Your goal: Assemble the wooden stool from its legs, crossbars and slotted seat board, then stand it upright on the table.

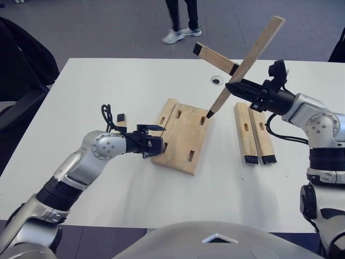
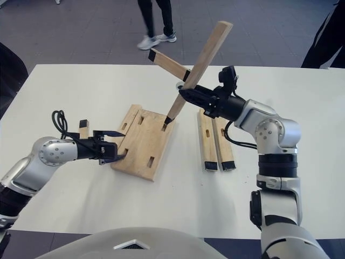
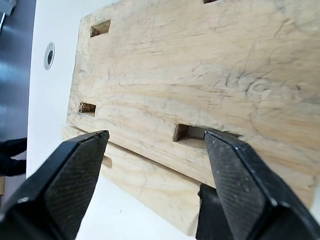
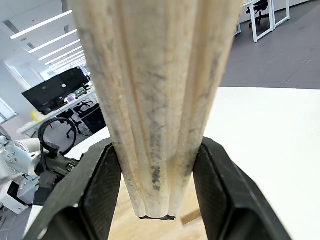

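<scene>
At the left we find the left gripper (image 1: 158, 142), its two black fingers spread wide and holding nothing, close by the left edge of the pale slotted wooden seat board (image 1: 183, 137). The board lies on the white table (image 1: 108, 81). At its far right slot, the right gripper (image 1: 237, 86) clamps a long pale wooden leg (image 1: 253, 54), tilted, with a black-tipped wooden crossbar (image 1: 215, 56) joined across it. Two more pale wooden legs (image 1: 253, 132) lie further right. We judge leg seating is in hand. Next, the tip needs aligning and pressing in while the board is steadied.
</scene>
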### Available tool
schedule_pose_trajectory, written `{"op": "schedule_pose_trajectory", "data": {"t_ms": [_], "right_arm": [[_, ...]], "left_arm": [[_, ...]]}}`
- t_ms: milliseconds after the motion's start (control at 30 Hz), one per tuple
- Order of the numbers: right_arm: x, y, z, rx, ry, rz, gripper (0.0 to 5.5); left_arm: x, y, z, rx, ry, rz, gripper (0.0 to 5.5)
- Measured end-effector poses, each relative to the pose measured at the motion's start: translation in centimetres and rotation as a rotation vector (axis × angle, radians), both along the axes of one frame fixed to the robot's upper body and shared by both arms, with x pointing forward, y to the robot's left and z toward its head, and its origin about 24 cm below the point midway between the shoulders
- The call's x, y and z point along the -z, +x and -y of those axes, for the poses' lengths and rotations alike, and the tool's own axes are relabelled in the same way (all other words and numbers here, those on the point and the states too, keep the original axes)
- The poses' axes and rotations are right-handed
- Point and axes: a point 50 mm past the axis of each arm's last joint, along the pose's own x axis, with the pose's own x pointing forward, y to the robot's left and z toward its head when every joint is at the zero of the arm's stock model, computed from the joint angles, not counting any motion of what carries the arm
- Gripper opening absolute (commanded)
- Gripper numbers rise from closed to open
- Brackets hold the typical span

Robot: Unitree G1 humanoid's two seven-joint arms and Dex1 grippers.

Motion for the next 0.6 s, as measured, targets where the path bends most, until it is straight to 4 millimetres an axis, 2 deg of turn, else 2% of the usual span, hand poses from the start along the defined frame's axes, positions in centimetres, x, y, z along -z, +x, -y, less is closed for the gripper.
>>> {"op": "schedule_pose_trajectory", "data": {"t_ms": [167,267,600], "right_arm": [[2.0,0.9,-1.6,-0.072,-0.064,0.033,2.03],[3.1,1.2,-2.2,-0.100,-0.090,0.035,2.03],[3.9,2.0,-4.1,-0.112,-0.070,0.046,2.03]], "left_arm": [[-0.2,1.9,-2.6,0.019,0.067,0.040,3.57],[-0.2,2.5,-3.4,0.036,0.096,0.068,3.57],[0.2,2.6,-3.2,0.044,0.084,0.077,3.57]]}}
